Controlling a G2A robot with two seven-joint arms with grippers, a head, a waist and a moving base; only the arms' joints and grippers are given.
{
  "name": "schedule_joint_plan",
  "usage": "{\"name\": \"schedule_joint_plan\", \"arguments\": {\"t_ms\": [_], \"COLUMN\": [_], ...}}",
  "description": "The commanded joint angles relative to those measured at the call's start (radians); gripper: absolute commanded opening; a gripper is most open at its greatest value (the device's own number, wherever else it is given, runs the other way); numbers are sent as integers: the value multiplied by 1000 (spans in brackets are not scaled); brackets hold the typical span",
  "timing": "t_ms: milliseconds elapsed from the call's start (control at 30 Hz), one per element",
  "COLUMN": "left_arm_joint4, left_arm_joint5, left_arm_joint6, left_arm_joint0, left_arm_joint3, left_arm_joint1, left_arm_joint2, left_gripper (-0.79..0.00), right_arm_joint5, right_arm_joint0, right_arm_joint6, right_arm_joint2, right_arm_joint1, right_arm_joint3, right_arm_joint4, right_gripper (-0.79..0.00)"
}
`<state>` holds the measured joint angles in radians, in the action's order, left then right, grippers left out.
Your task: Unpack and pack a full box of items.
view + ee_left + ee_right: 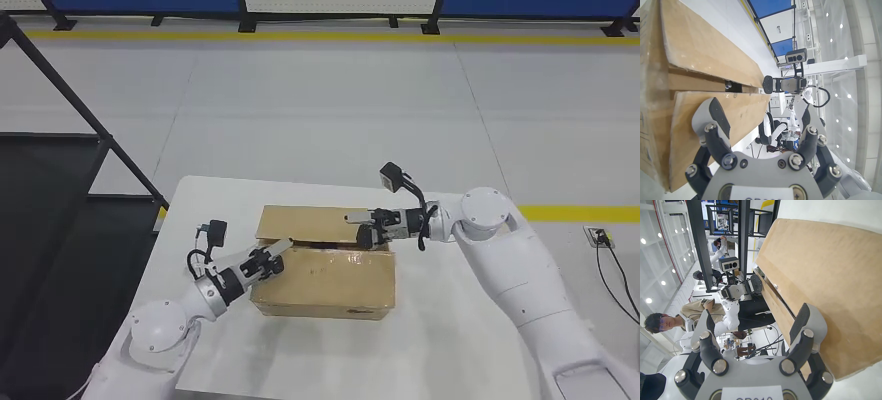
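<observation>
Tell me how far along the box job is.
Likely late. Done: the top flaps of the box are closed to a narrow gap. In hand: left gripper and right gripper, both open, sit at opposite ends of the flaps. Left: pressing the flaps fully shut.

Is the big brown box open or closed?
Almost closed: the cardboard box has both top flaps nearly flat, leaving only a narrow gap between them.

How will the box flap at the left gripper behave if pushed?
Probably stiff: the flap looks like flat corrugated cardboard, so it should hinge, not flop. The box might slide on the smooth white table.
</observation>
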<state>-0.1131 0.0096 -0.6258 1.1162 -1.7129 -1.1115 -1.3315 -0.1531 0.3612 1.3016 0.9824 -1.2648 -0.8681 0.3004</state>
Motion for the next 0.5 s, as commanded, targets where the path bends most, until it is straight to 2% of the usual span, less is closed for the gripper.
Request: {"name": "schedule_joint_plan", "arguments": {"t_ms": [0, 233, 467], "left_arm_joint4": [-1, -32, -136], "left_arm_joint5": [0, -18, -53], "left_arm_joint6": [5, 42, 98], "left_arm_joint0": [-5, -13, 37], "left_arm_joint3": [5, 13, -30], "left_arm_joint1": [-1, -4, 4], "left_arm_joint2": [4, -8, -149], "left_gripper": [0, 0, 0], "right_arm_joint5": [-2, -9, -47], "right_arm_joint0": [25, 102, 146], "right_arm_joint6": [-5, -29, -76], "right_arm_joint2": [11, 48, 70], "right_arm_joint1": [7, 29, 39], "right_arm_joint3": [-29, -100, -103], "right_arm_joint4": [-6, -17, -17], "right_gripper": [0, 0, 0]}}
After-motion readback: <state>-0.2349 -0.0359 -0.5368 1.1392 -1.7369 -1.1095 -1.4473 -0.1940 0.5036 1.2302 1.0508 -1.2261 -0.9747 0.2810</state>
